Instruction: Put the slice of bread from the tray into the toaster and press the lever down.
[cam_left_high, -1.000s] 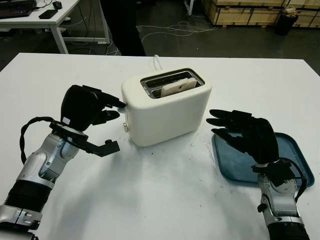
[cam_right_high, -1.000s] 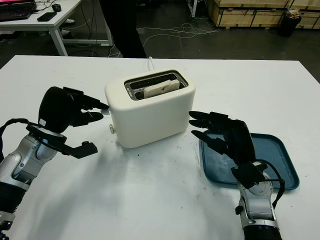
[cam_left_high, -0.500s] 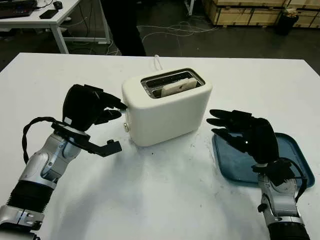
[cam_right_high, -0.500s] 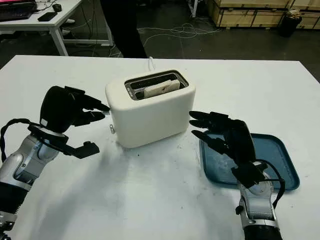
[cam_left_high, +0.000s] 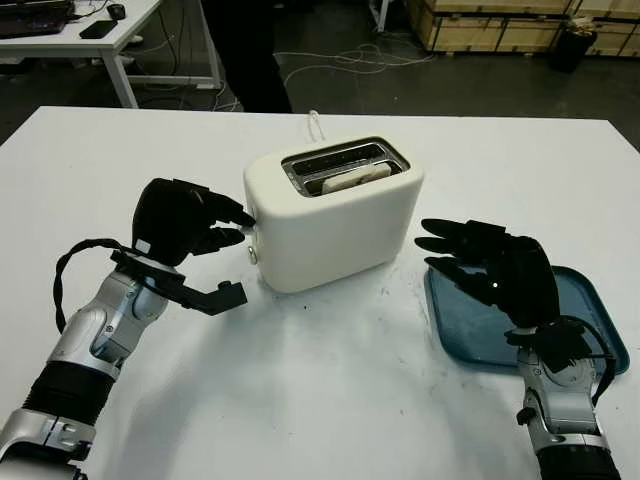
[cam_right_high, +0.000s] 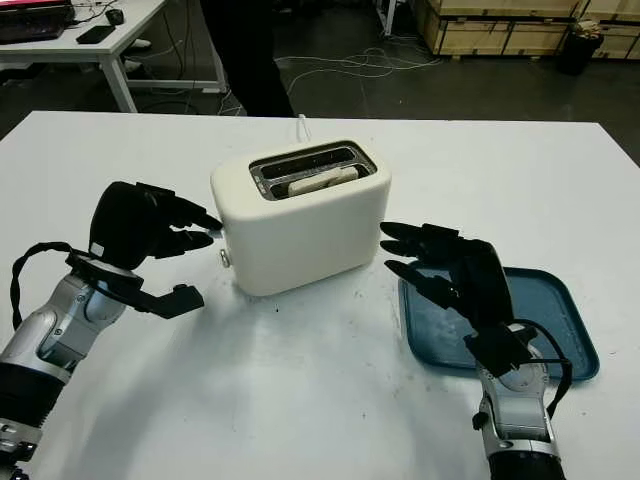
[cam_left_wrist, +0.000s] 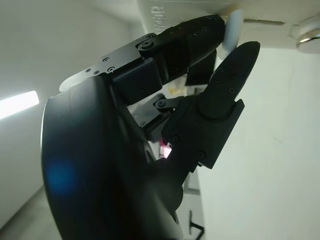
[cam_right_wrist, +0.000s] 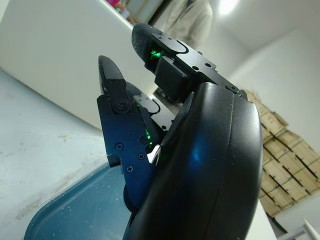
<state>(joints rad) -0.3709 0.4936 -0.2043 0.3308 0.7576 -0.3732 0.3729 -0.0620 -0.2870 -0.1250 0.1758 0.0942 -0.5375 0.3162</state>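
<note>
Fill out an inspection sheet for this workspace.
Surface: white table, a few crumbs near the tray.
Job's things: bread sits low in the toaster; blue tray holds no bread.
Clutter: nothing seen.
Hands: left hand at the toaster's lever end, fingertips on the lever; right hand open, above the tray's near edge.
Cables: white cord behind the toaster; black cable looped on the left arm.
Surroundings: person standing beyond the table, second desk, wooden crates, floor cables.
</note>
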